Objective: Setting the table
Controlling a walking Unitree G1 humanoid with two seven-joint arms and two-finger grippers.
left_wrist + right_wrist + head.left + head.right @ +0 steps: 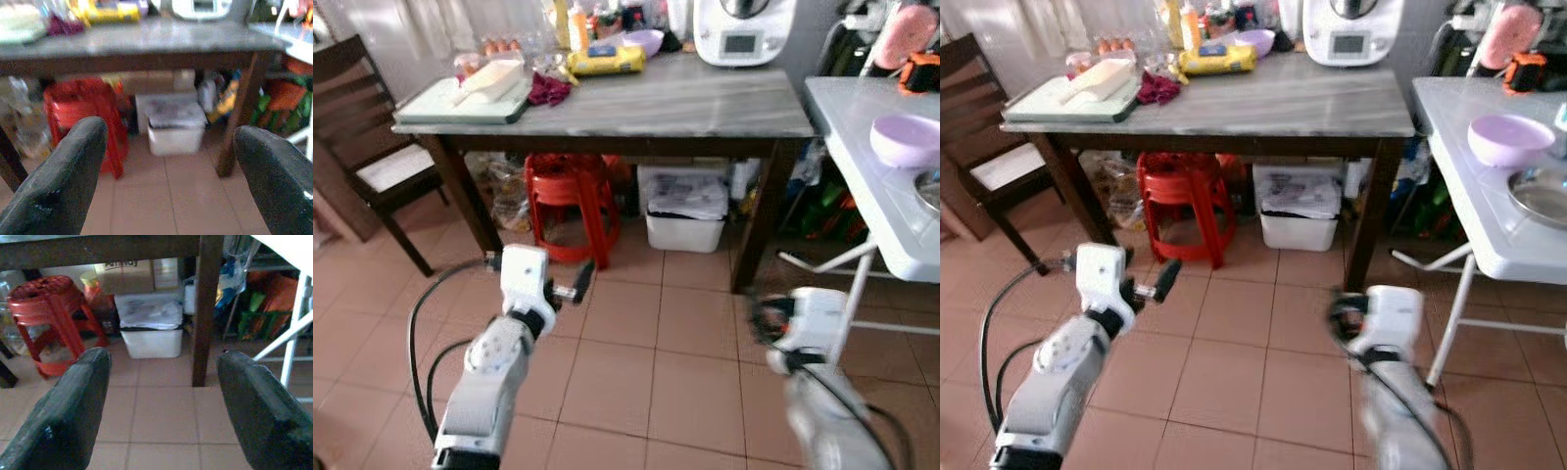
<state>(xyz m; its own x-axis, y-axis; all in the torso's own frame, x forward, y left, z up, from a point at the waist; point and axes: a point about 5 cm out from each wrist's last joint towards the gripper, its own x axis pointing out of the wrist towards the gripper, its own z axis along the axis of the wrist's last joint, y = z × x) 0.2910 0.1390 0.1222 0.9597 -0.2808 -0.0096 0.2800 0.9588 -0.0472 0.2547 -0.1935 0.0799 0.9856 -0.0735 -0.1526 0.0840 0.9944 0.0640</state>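
A dark wooden table with a grey marbled top (685, 103) stands ahead across a floor of terracotta tiles (636, 362). Under it sit a red plastic stool (570, 201) and, beside that, a white lidded bin (685, 217); a dark table leg (205, 308) rises just beside the bin. A dark wooden chair with a pale seat (367, 137) stands at the table's left end. On the tabletop, toward the left, lies a pale green tray (460, 103) carrying a cream scoop-shaped container (491, 78), with a crumpled maroon cloth (548, 90) next to it. Further back are a yellow packet (605, 61), some bottles, a purple bowl (644, 41) and a white kitchen appliance with a small display (742, 29).

To the right stands a white folding table (1489, 230). On it rest a pale lilac bowl (1510, 139), upright and round, and, nearer the robot, the edge of a shiny metal dish (1540, 194); the two lie close together.

Both silver arms are held up at about table-top height, in front of the dark table. The left gripper (171, 171) has its two black fingers wide apart with nothing between them. The right gripper (164, 406) likewise has its fingers spread apart and empty; in the head views the right arm is blurred.
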